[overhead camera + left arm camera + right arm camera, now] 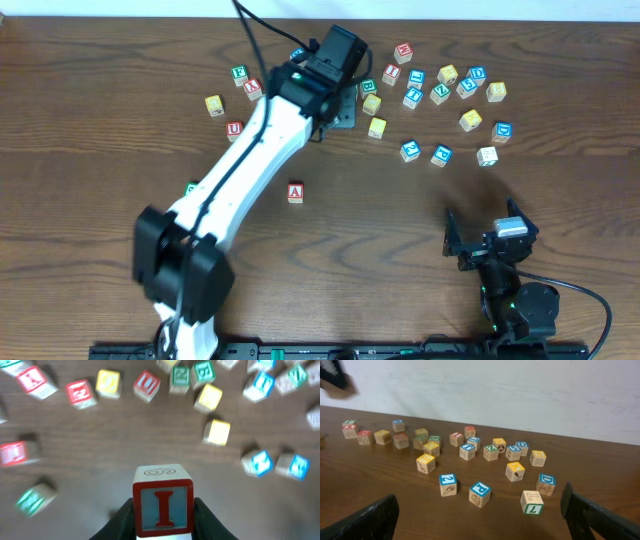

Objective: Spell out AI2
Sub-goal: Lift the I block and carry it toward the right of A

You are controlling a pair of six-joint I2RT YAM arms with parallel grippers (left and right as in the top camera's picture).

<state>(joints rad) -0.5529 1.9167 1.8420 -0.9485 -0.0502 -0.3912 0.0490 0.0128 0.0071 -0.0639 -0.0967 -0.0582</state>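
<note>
My left gripper [341, 108] reaches over the far middle of the table. In the left wrist view it [163, 510] is shut on the red-bordered I block [162, 485] and holds it above the wood. The arm hides that block in the overhead view. The red A block [295, 192] sits alone mid-table, nearer the front than the left gripper. The blue 2 block [410, 150] [448, 484] stands in the right cluster. My right gripper [480, 245] [482, 522] is open and empty, near the front right.
Several letter blocks lie scattered along the back, a group at the left [233, 98] and a larger group at the right [447, 90]. A blue P block [480, 494] and a green L block [532, 502] stand beside the 2 block.
</note>
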